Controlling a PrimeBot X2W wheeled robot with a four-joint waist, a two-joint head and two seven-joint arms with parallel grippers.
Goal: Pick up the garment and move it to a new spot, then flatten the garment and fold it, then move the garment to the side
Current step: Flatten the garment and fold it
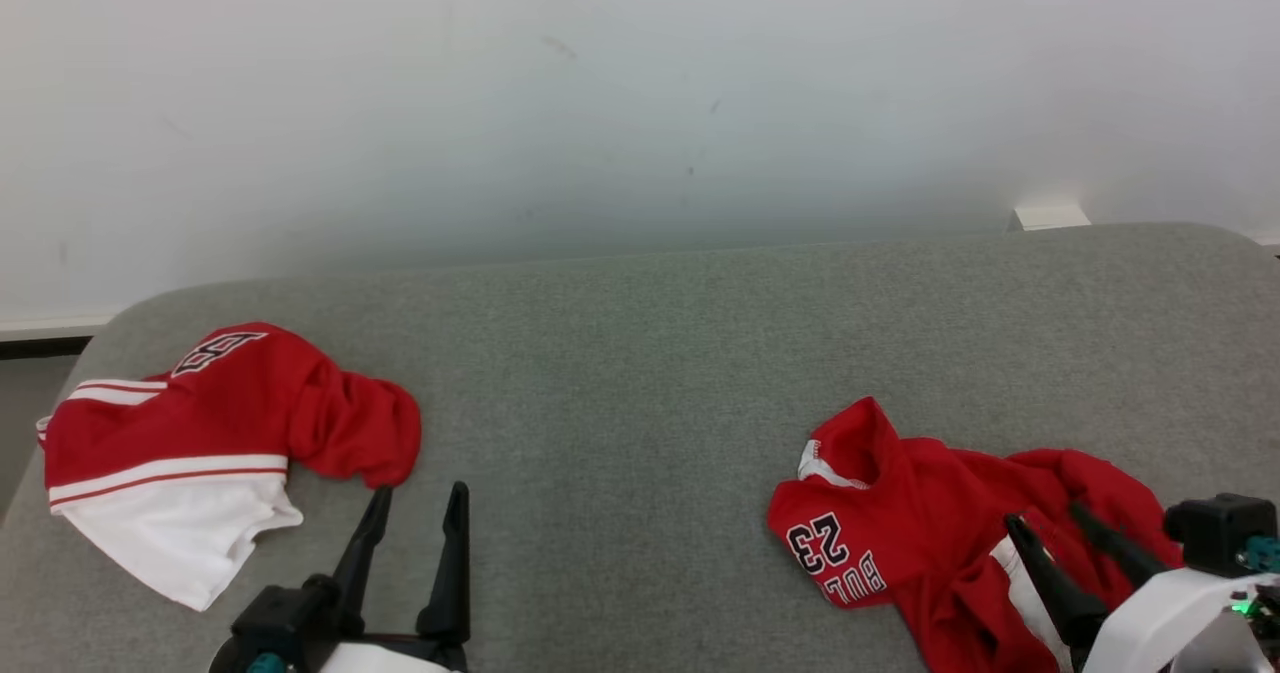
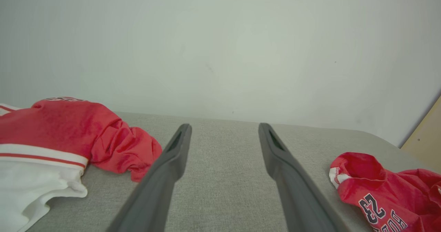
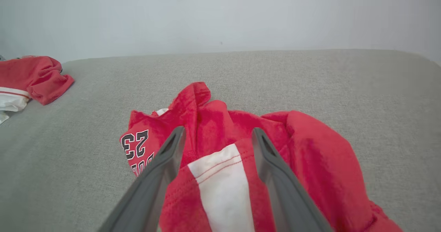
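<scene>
My right pincer (image 1: 1043, 515) stands released over the crumpled red jersey (image 1: 900, 513) on the right of the grey worktop (image 1: 640, 353). My left pincer (image 1: 420, 493) gapes empty. The cloth looks light and limp, so I'd pinch the white-striped fold.

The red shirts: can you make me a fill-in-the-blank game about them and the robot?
1. The crumpled shirt by the right gripper shows the number ____.
2. The other shirt, beside the left gripper, is red and ____.
3. Both shirts lie on a ____ surface.
4. Both grippers are ____, holding nothing.

Missing words: 23, white, grey, open.
</scene>
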